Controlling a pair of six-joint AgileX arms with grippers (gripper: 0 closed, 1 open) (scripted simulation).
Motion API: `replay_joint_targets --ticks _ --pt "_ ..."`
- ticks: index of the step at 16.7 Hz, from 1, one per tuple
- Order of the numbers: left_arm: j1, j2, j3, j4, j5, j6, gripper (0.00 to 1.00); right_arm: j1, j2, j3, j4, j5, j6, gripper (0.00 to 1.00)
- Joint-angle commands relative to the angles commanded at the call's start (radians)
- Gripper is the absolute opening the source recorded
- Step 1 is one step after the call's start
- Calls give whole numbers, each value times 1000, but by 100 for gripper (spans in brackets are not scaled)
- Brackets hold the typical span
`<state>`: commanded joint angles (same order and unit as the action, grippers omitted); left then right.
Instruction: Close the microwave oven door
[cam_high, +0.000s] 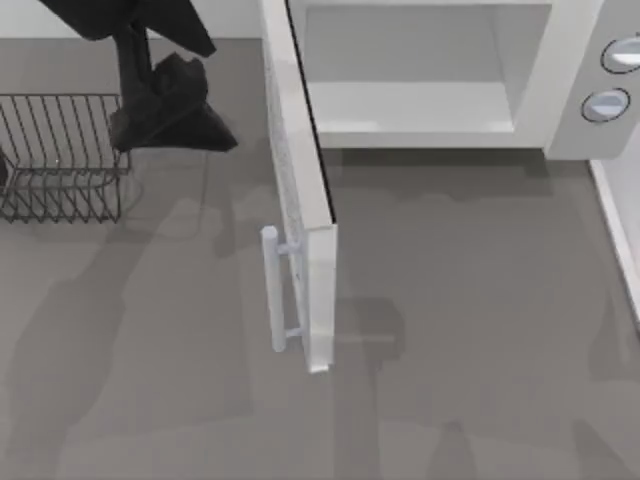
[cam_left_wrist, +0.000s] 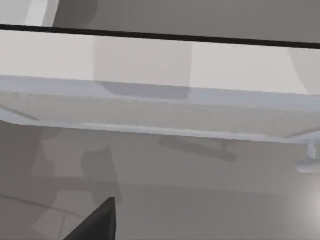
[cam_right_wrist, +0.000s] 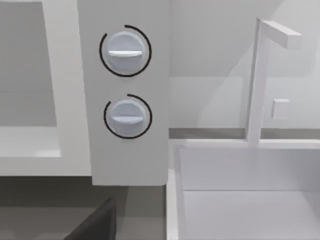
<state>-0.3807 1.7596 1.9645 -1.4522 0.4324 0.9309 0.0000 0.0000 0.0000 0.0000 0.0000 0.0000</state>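
Plainly, the white microwave oven door (cam_high: 300, 180) stands wide open.

No readable text, labels, brands, numbers or signs anywhere

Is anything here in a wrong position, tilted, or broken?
Only the microwave oven door stands out: it hangs wide open, swung out from the microwave oven over the table. The wire rack stands upright at the left. Nothing looks spilled or damaged.
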Motion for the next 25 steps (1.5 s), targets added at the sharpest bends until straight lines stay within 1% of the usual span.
replay_joint_targets --ticks 3,9,12,16,18,23,25 --pt "-11 58 72 -41 15 27 100 0 0 0 0 0 0 100" --pt "-8 57 69 -37 14 26 100 0 0 0 0 0 0 100" --pt "-33 54 0 33 9 6 100 0 0 0 0 0 0 100" --pt "-79 50 -155 213 -5 -43 100 0 0 0 0 0 0 100" --pt "-98 49 -213 274 -11 -62 100 0 0 0 0 0 0 100" --pt "-104 48 -231 292 -13 -69 100 0 0 0 0 0 0 100" --pt "-104 48 -231 292 -13 -69 85 0 0 0 0 0 0 100"
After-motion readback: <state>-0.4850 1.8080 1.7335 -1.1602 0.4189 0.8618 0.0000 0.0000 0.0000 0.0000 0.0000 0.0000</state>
